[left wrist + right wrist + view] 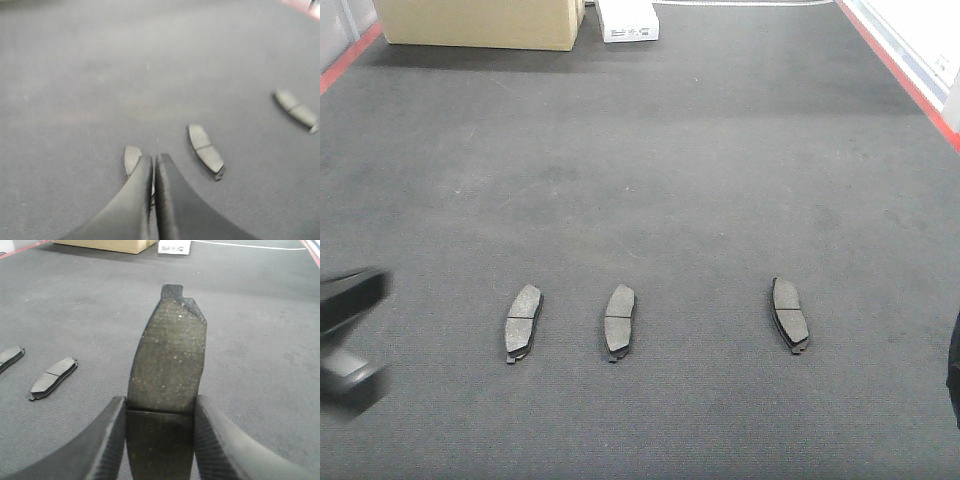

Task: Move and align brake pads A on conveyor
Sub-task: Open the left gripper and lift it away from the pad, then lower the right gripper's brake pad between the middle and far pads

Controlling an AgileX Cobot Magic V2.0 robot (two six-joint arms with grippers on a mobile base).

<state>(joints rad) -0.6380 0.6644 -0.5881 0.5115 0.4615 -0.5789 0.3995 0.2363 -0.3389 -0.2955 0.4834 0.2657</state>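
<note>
Altogether four brake pads: three on conveyor (pixel 720 150), fourth brake pad (pixel 169 365) pinched by right tool (pixel 160 412); left tool (pixel 154 161) pressed together.

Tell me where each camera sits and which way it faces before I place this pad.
Front view: above the near end, looking down the belt at three pads, box at the far end; blurred left arm at left edge.
Left wrist: behind the shut left claw, low over the belt, facing the pads.
Right wrist: behind the right claw gripping a fourth pad, facing the box.
Shared: front and left wrist show the same three pads; front and right wrist, the box.
</note>
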